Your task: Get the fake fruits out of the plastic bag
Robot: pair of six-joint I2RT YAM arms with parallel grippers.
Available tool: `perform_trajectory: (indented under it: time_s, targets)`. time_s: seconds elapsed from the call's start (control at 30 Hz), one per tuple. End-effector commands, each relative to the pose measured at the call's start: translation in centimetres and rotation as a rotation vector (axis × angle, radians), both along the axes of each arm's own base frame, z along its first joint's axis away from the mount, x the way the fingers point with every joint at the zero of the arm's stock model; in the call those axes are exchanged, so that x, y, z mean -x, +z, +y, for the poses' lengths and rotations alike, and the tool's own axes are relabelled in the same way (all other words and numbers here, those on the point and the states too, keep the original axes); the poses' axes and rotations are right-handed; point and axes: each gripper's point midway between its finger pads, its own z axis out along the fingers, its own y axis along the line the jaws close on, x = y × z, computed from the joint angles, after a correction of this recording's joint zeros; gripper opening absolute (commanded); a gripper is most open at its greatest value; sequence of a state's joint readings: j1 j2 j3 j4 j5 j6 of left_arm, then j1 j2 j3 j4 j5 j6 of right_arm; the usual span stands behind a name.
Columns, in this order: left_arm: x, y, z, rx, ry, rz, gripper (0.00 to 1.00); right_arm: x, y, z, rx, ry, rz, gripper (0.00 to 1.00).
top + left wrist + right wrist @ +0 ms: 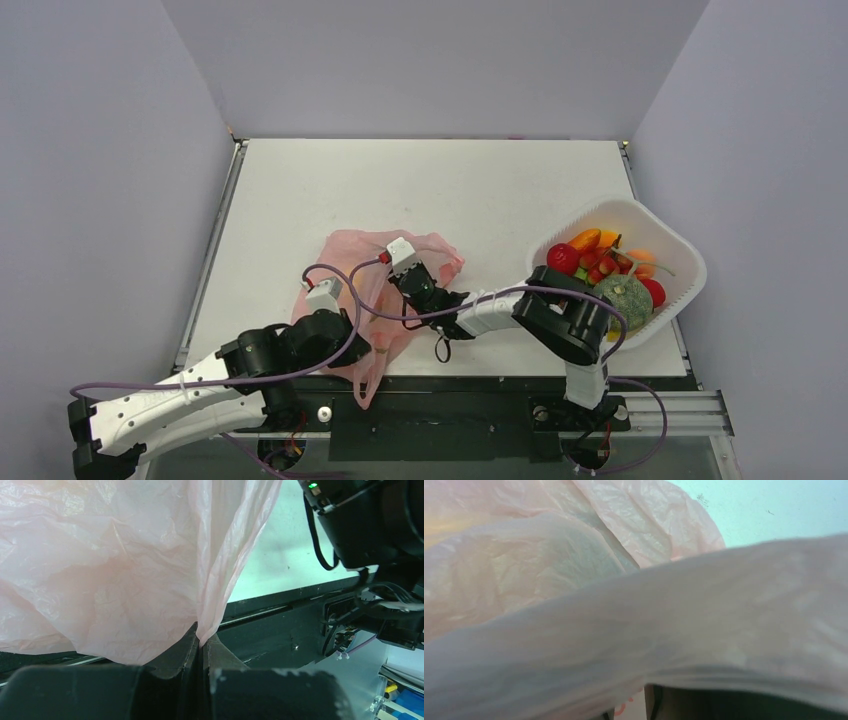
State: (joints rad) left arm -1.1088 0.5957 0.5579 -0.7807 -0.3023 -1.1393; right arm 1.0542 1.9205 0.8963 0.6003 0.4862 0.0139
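The pink plastic bag [372, 262] lies crumpled near the table's front edge, one loop handle hanging over it. My left gripper [202, 637] is shut on a fold of the plastic bag [100, 570], pinching it between both fingers. My right gripper [405, 268] reaches into the bag from the right. In the right wrist view the plastic bag [634, 630] drapes over the fingers, whose narrow gap holds pink film. A yellowish tint shows through the film at the upper left; its shape cannot be told. Fake fruits [600, 265] in red, orange and green sit in the basket.
A white rounded-square basket [675, 250] stands at the right side of the table, tilted toward the right arm. The right arm's wrist and cables [370, 580] lie close to the right of my left gripper. Grey walls enclose the table.
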Motion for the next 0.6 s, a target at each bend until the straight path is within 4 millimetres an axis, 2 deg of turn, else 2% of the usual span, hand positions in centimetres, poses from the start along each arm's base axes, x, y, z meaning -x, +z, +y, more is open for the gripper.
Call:
perform_trajectory:
  time_s: [0.0,0.03,0.07,0.13,0.17,0.2,0.23,0.27,0.3,0.33,0.37,0.47,0.57]
  targets:
    - [-0.8,3.8,-1.5,0.093,-0.020,-0.067,0.00,1.2,3.9,1.2,-0.226,0.013,0.050,0.22]
    - [-0.9,4.4,-1.7,0.097,-0.032,-0.078,0.00,1.3,4.0,1.4,-0.268,0.007,0.075,0.26]
    - [-1.0,5.2,-1.9,0.108,-0.037,-0.089,0.06,1.7,4.1,1.7,-0.291,0.029,0.099,0.33]
    - [-1.1,6.4,-2.0,0.107,-0.054,-0.110,0.22,2.0,4.3,2.4,-0.350,0.053,0.147,0.40]
    - [-1.1,6.6,-1.9,0.090,-0.071,-0.119,0.26,2.0,4.3,2.6,-0.373,0.050,0.168,0.44]
    - [-1.2,8.0,-2.1,0.102,-0.080,-0.137,0.34,2.0,4.3,3.1,-0.378,0.067,0.187,0.46]
    - [-1.1,8.0,-1.8,0.069,-0.102,-0.141,0.39,1.9,4.4,3.2,-0.394,0.066,0.203,0.48]
    - [-1.2,9.7,-1.9,0.083,-0.110,-0.161,0.52,2.0,4.3,3.7,-0.396,0.084,0.225,0.49]
    - [-1.1,9.4,-1.3,0.026,-0.123,-0.155,0.62,1.9,4.3,3.9,-0.408,0.087,0.240,0.50]
    - [-1.1,10.7,-0.6,0.005,-0.120,-0.164,0.65,2.1,4.2,4.3,-0.416,0.107,0.257,0.50]
    - [-1.1,11.1,-0.4,-0.024,-0.131,-0.172,0.70,2.2,4.2,4.7,-0.429,0.121,0.273,0.50]
    - [-1.2,14.6,0.9,-0.029,-0.137,-0.231,0.74,2.7,4.0,5.5,-0.459,0.151,0.305,0.51]
    - [-1.6,16.9,2.2,-0.020,-0.096,-0.282,0.79,3.3,4.0,6.3,-0.519,0.168,0.345,0.53]
